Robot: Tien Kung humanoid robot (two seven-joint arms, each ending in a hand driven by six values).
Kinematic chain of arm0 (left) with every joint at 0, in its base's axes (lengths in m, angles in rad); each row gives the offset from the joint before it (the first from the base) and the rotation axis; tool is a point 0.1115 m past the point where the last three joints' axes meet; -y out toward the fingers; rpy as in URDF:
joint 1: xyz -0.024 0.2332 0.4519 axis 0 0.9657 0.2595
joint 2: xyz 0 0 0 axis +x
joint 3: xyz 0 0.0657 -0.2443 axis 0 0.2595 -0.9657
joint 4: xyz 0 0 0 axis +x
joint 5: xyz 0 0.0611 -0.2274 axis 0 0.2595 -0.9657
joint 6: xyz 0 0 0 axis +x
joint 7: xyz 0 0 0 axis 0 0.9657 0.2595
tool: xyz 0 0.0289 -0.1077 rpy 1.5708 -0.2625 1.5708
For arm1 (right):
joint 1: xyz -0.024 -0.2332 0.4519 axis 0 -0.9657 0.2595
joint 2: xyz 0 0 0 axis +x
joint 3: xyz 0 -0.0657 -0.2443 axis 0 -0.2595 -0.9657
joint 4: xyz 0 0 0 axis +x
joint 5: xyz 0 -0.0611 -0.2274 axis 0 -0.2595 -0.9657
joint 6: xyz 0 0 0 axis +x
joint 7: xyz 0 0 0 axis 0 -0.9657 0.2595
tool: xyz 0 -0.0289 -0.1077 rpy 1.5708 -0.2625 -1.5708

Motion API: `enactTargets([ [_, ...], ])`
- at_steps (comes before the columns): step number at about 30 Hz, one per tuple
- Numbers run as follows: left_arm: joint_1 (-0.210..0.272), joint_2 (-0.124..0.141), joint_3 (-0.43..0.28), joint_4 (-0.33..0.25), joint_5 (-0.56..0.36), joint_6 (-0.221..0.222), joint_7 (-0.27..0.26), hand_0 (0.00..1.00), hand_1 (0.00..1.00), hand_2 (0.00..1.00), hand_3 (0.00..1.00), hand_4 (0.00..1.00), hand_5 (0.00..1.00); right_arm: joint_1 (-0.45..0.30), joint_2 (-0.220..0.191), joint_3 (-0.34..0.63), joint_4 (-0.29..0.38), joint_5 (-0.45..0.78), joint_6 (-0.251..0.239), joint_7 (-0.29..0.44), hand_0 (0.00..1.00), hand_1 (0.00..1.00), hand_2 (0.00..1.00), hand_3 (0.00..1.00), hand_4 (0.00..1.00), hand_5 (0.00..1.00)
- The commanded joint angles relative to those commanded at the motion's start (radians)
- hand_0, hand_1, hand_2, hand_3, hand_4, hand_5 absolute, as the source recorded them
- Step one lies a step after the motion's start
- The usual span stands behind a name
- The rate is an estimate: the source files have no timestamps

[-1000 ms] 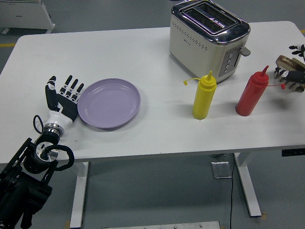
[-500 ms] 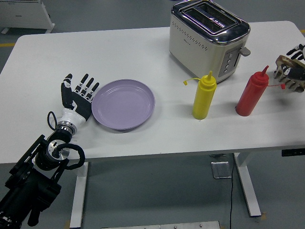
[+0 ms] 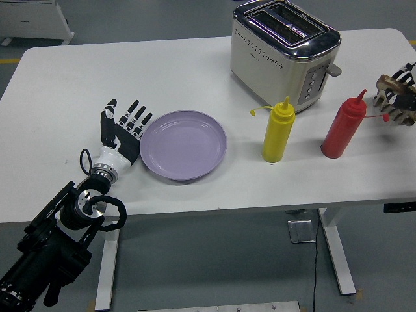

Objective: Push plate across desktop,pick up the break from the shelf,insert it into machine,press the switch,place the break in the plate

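Left hand: the left hand (image 3: 122, 129) stands with its fingers straight and spread, grasping nothing, its palm side against the left rim of the plate (image 3: 184, 144).
Plate: lilac, flat on the white bench (image 3: 97, 71), left of centre, well apart from the bottles.
Toaster: the toaster (image 3: 284, 51) stands at the far right part of the bench, slots up, lever on its right end.
Bottles: a yellow squeeze bottle (image 3: 278, 130) and a red squeeze bottle (image 3: 344, 125) stand upright in front of the toaster.
Right hand: the right hand (image 3: 400, 95) is at the right edge beside a bread shelf (image 3: 392, 83); whether it is clenched or released cannot be told.
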Motion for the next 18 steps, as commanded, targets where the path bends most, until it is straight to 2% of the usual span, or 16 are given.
enactTargets([
  [1,-0.001,-0.001,0.002,-0.002,-0.001,0.001,-0.001,0.885,0.933,0.947,0.905,0.667,0.998,0.000,0.000,-0.001,0.001,0.002,-0.005,0.004,0.446,0.495,0.506,0.514,0.580,0.129],
  [2,-0.002,-0.001,0.003,-0.004,-0.001,0.002,-0.003,0.886,0.933,0.946,0.905,0.669,0.998,0.001,0.000,-0.002,0.001,0.005,-0.011,0.009,0.404,0.446,0.488,0.489,0.437,0.097],
  [7,0.000,-0.001,0.003,-0.020,-0.015,0.018,-0.032,0.886,0.933,0.946,0.905,0.669,0.998,0.001,-0.002,-0.005,0.004,0.048,-0.057,0.044,0.404,0.446,0.488,0.489,0.437,0.097],
  [8,0.001,-0.001,0.001,-0.025,-0.022,0.022,-0.041,0.871,0.925,0.935,0.903,0.668,0.998,0.001,-0.003,-0.005,0.004,0.060,-0.072,0.055,0.378,0.425,0.458,0.457,0.216,0.128],
  [13,0.006,0.004,-0.007,-0.041,-0.042,0.024,-0.056,0.871,0.925,0.935,0.903,0.668,0.998,-0.001,-0.008,-0.006,0.010,0.100,-0.122,0.091,0.378,0.425,0.458,0.457,0.216,0.128],
  [14,0.008,0.005,-0.008,-0.045,-0.043,0.024,-0.057,0.871,0.924,0.932,0.899,0.669,0.998,-0.002,-0.008,-0.006,0.013,0.107,-0.131,0.097,0.350,0.401,0.435,0.429,0.128,0.173],
  [18,0.020,0.009,-0.025,-0.060,-0.042,0.026,-0.058,0.871,0.924,0.932,0.899,0.669,0.998,-0.007,-0.013,-0.008,0.037,0.136,-0.161,0.118,0.350,0.401,0.435,0.429,0.128,0.173],
])
